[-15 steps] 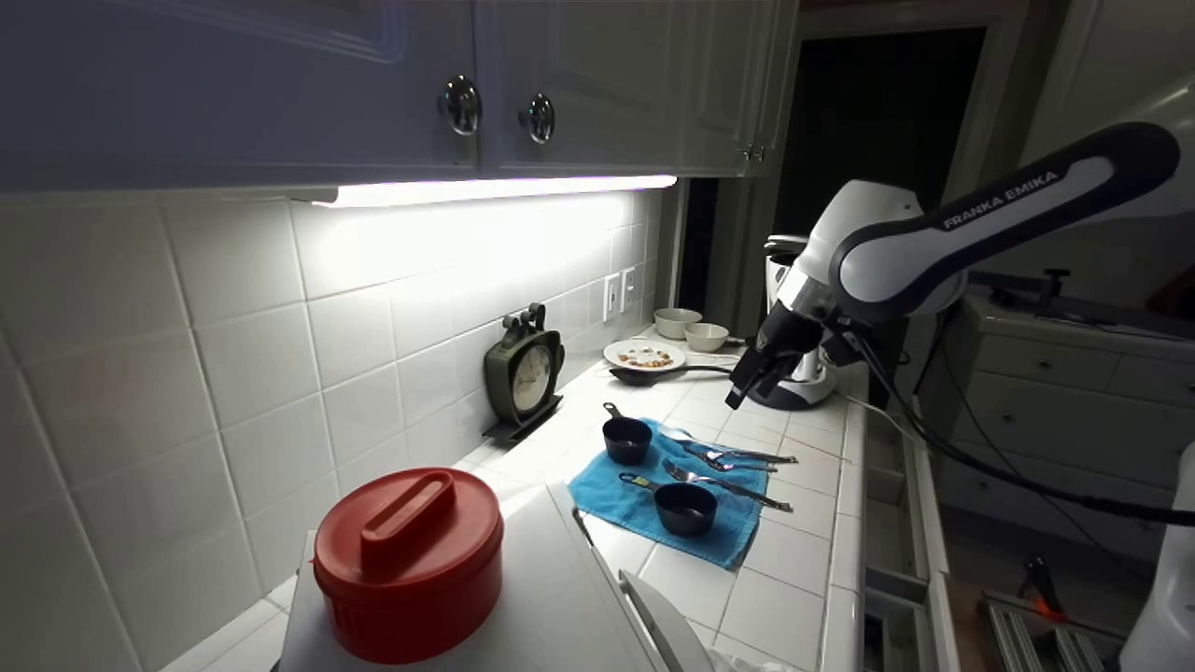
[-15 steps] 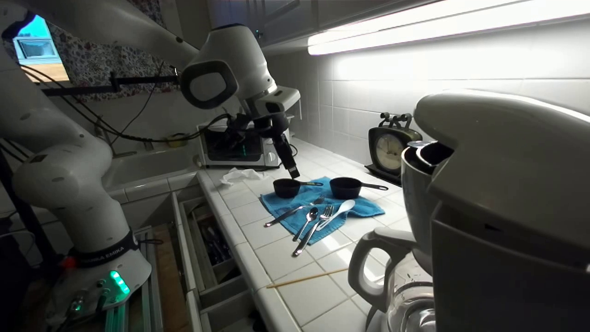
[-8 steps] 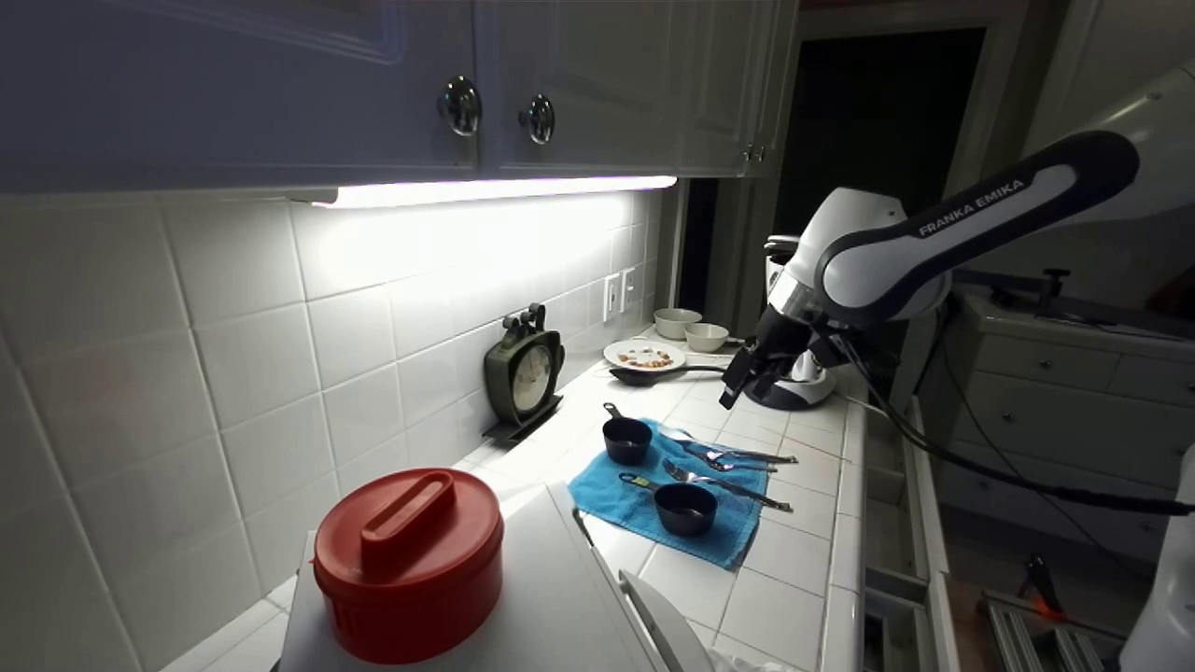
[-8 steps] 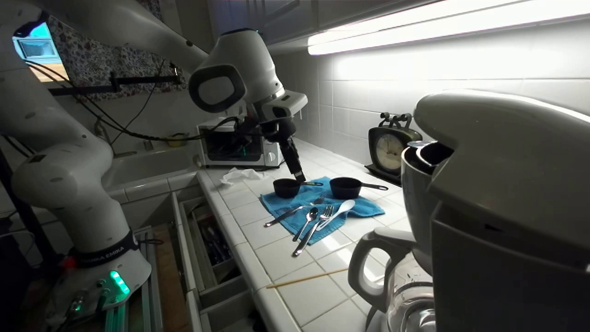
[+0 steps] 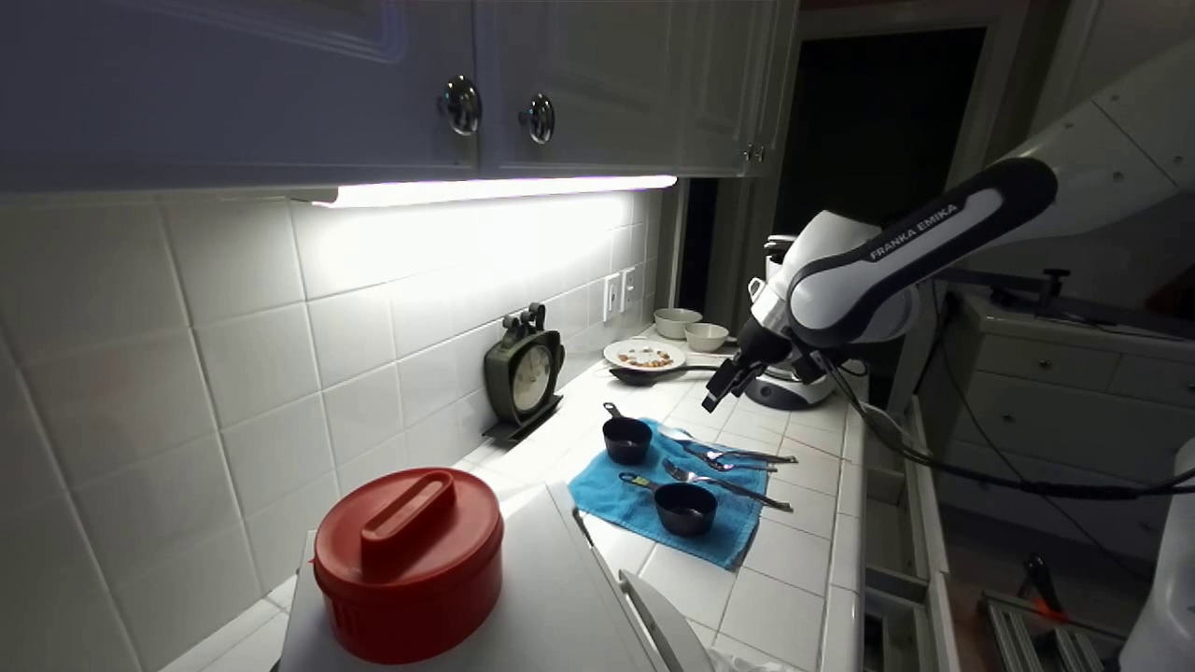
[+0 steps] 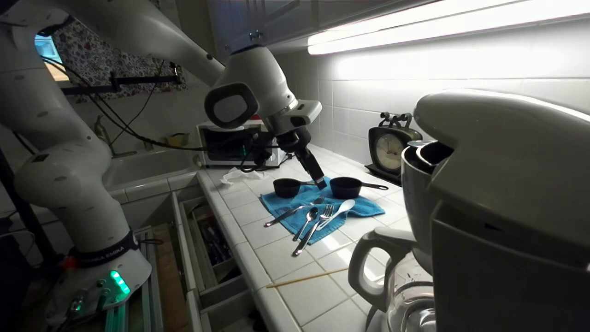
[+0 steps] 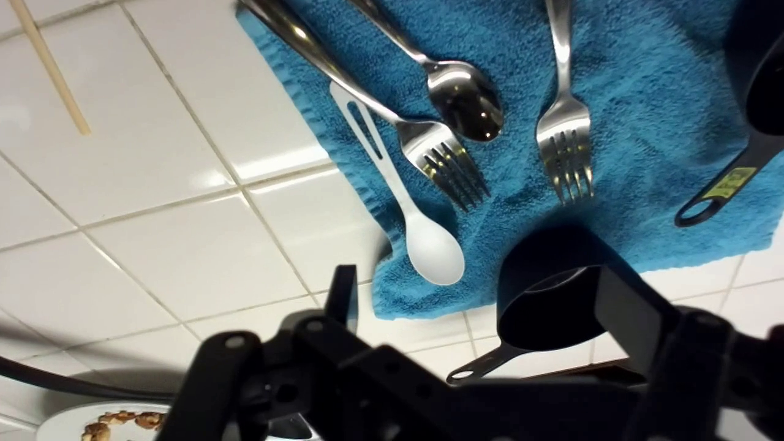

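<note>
My gripper [image 7: 474, 282] is open and empty, its fingers [image 7: 631, 312] wide apart. It hovers above a blue towel [image 7: 649, 92] on the white tiled counter; it shows in both exterior views [image 5: 724, 390] [image 6: 321, 183]. In the wrist view a black measuring cup [image 7: 533, 288] appears between the fingers, partly behind the right one. A white plastic spoon [image 7: 435, 250] lies near the towel's edge. Beside it lie a metal fork [image 7: 429, 144], a metal spoon [image 7: 465, 98] and another fork [image 7: 565, 128]. A second black cup [image 5: 685, 510] with a yellow-marked handle sits on the towel.
A green clock [image 5: 523, 373] stands by the wall. A plate with food bits [image 5: 644, 355], bowls [image 5: 677, 323], a black ladle [image 5: 644, 376] and a coffee maker [image 6: 498, 184] are around. A wooden stick [image 6: 306, 278] lies on the counter. A drawer [image 6: 216, 249] stands open below. A light hangs overhead.
The arm has reached farther over the counter. The gripper has moved toward the wall side and slightly lower, now between the two black cups in an exterior view. The objects have not moved.
</note>
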### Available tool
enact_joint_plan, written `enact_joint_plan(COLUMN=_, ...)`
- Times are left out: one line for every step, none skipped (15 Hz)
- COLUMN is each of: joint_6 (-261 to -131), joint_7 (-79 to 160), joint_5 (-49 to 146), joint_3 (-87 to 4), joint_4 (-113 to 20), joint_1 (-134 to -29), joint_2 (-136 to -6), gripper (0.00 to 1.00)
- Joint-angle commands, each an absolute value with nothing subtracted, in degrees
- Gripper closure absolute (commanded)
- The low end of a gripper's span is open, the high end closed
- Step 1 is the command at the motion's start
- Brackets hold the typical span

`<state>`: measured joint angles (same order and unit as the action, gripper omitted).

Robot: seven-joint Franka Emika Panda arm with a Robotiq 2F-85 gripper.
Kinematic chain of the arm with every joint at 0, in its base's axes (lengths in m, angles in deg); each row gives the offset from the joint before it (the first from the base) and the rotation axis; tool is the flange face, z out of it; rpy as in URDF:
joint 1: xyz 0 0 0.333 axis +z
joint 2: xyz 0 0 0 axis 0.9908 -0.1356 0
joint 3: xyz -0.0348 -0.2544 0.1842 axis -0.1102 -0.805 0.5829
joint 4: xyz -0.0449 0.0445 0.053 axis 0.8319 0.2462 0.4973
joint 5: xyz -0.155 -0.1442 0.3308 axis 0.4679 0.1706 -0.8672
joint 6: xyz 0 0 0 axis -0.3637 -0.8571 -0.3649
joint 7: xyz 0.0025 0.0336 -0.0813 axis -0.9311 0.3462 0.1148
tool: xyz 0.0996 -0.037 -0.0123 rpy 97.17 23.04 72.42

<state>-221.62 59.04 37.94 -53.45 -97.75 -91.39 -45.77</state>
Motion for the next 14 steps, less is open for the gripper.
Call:
enact_joint_plan(joint_6=-223.3, joint_7=66.5, joint_5=30.4, joint_3=-55.3, joint_4=-93.8, joint_1=-88.7, joint_2=-51.6, gripper=0.00)
enact_joint_plan(joint_6=-223.2, joint_7=67.4, joint_5=29.0, joint_3=-55.3, joint_4=-92.8, joint_1=-88.5, joint_2=-52.8, gripper=0.00)
enact_joint_plan(joint_6=-223.1, joint_7=67.4, joint_5=28.3, joint_3=-55.0, joint_4=-91.9, joint_1=-88.7, joint_2=-54.0, gripper=0.00)
enact_joint_plan(joint_6=-223.2, joint_7=66.6, joint_5=28.6, joint_3=-54.7, joint_4=-90.9, joint_1=-89.0, joint_2=-55.4, gripper=0.00)
enact_joint_plan(joint_6=-222.9, joint_7=65.7, joint_5=29.1, joint_3=-54.5, joint_4=-89.8, joint_1=-89.2, joint_2=-56.8, gripper=0.00)
enact_joint_plan(joint_6=-222.8, joint_7=65.4, joint_5=29.7, joint_3=-54.5, joint_4=-88.9, joint_1=-89.3, joint_2=-57.9, gripper=0.00)
enact_joint_plan(joint_6=-222.9, joint_7=64.4, joint_5=30.5, joint_3=-54.4, joint_4=-87.8, joint_1=-89.4, joint_2=-59.4, gripper=0.00)
enact_joint_plan(joint_6=-222.7, joint_7=64.2, joint_5=30.7, joint_3=-54.4, joint_4=-86.8, joint_1=-89.4, joint_2=-60.7, gripper=0.00)
enact_joint_plan(joint_6=-222.6, joint_7=63.7, joint_5=31.0, joint_3=-54.4, joint_4=-85.8, joint_1=-89.4, joint_2=-61.9, gripper=0.00)
enact_joint_plan(joint_6=-222.7, joint_7=63.3, joint_5=31.5, joint_3=-54.4, joint_4=-84.7, joint_1=-89.2, joint_2=-63.2, gripper=0.00)
enact_joint_plan(joint_6=-222.7, joint_7=63.8, joint_5=31.4, joint_3=-54.2, joint_4=-83.9, joint_1=-89.2, joint_2=-64.4, gripper=0.00)
enact_joint_plan(joint_6=-222.9, joint_7=64.5, joint_5=31.1, joint_3=-53.9, joint_4=-83.0, joint_1=-89.2, joint_2=-65.5, gripper=0.00)
enact_joint_plan(joint_6=-222.8, joint_7=64.7, joint_5=31.2, joint_3=-53.8, joint_4=-82.2, joint_1=-89.2, joint_2=-66.6, gripper=0.00)
enact_joint_plan(joint_6=-222.7, joint_7=65.4, joint_5=30.8, joint_3=-53.4, joint_4=-81.4, joint_1=-89.3, joint_2=-67.6, gripper=0.00)
